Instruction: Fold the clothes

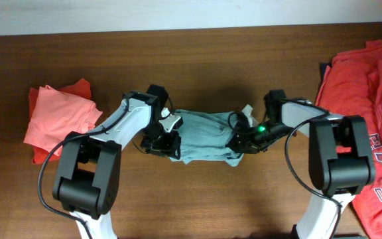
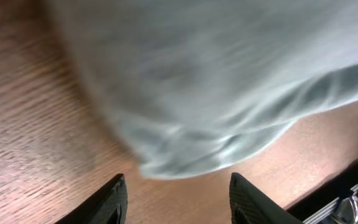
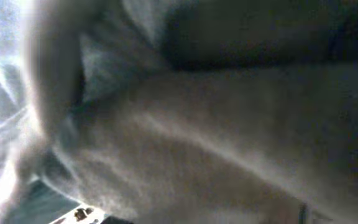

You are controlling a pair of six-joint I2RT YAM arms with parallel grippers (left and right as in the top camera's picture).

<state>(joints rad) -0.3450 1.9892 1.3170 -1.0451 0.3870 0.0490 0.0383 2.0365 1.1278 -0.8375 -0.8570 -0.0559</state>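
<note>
The left jaws stand apart, only bare wood between the fingertips (image 2: 114,200), with the hem of the pale grey-blue T-shirt (image 1: 204,136) just beyond them. Whether the right jaws are open or gripping I cannot tell: their wrist view is all blurred cloth, and from overhead they are sunk in the shirt's 3 o'clock edge. The shirt lies bunched mid-counter (image 1: 197,60). At the counter's 9 o'clock lie salmon-pink and orange shirts (image 1: 58,113); at 3 o'clock, red shirts (image 1: 367,79), one with white lettering.
</note>
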